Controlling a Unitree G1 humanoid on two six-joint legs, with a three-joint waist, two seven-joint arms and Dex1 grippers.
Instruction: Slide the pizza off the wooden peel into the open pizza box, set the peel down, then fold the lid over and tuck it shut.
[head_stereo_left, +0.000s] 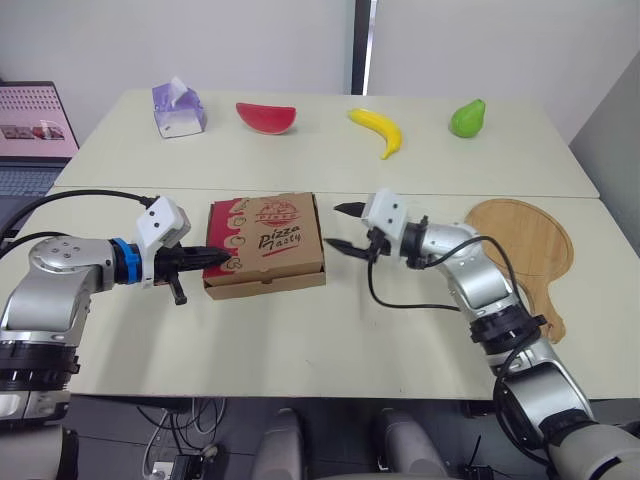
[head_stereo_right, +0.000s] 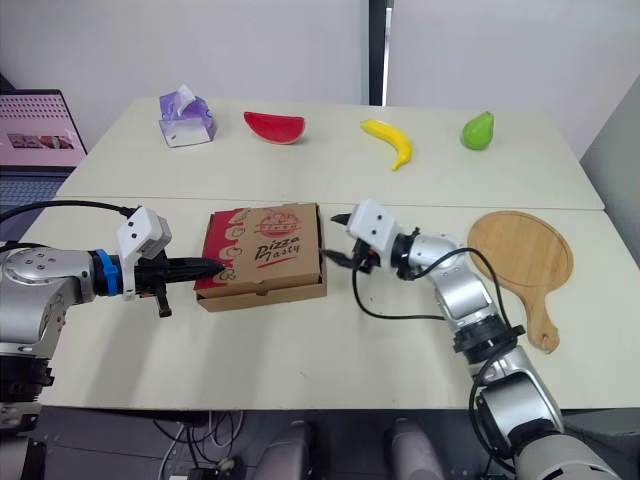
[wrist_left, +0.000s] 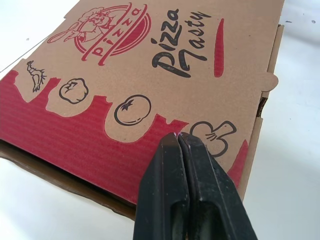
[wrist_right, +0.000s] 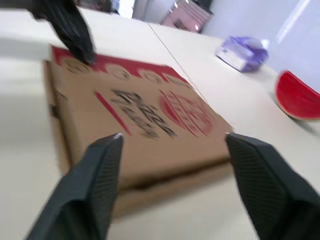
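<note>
The pizza box (head_stereo_left: 265, 245), brown with black "Pizza Tasty" print, lies in the middle of the table with its lid folded down. My left gripper (head_stereo_left: 226, 257) is shut, its fingertips (wrist_left: 178, 137) resting on the red-printed left edge of the lid. My right gripper (head_stereo_left: 341, 227) stands open just off the box's right side, level with the lid and apart from it; its wrist view looks across the lid (wrist_right: 150, 120) between the spread fingers. The round wooden peel (head_stereo_left: 525, 248) lies bare on the table at the far right.
Along the back of the far table lie a purple tissue pack (head_stereo_left: 178, 110), a watermelon slice (head_stereo_left: 266, 117), a banana (head_stereo_left: 378, 130) and a green pear (head_stereo_left: 467, 118). A laptop (head_stereo_left: 35, 125) stands off the table's left end. Open tabletop lies in front of the box.
</note>
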